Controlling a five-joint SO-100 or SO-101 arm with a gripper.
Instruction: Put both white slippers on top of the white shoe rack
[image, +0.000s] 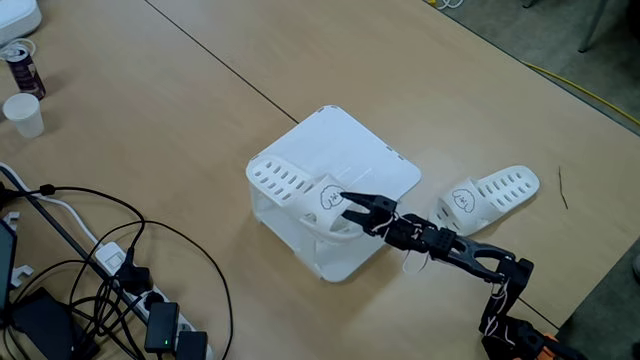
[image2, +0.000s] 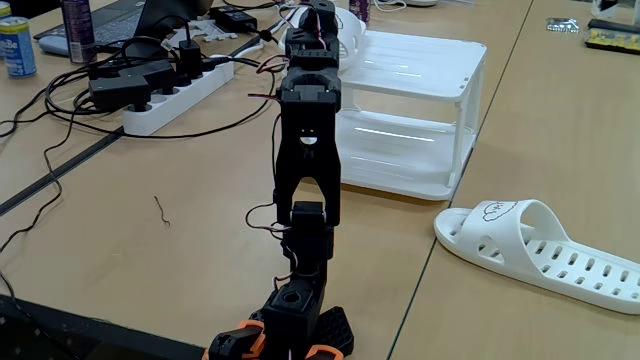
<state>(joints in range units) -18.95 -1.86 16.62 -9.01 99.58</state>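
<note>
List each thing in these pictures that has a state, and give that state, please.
first slipper: lying on top of the shoe rack, gripper at its strap.
second slipper: lying upright on the table, beside the rack, untouched.
shoe rack: standing upright, one slipper on top.
gripper: open, jaws around the first slipper's strap.
paper cup: standing upright.

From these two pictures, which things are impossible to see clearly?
- Gripper grip on the rack slipper: too small in a fixed view; hidden behind the arm in the other.
- Floor slipper heel: cut by the right edge.
- Rack left side: behind the arm.
</note>
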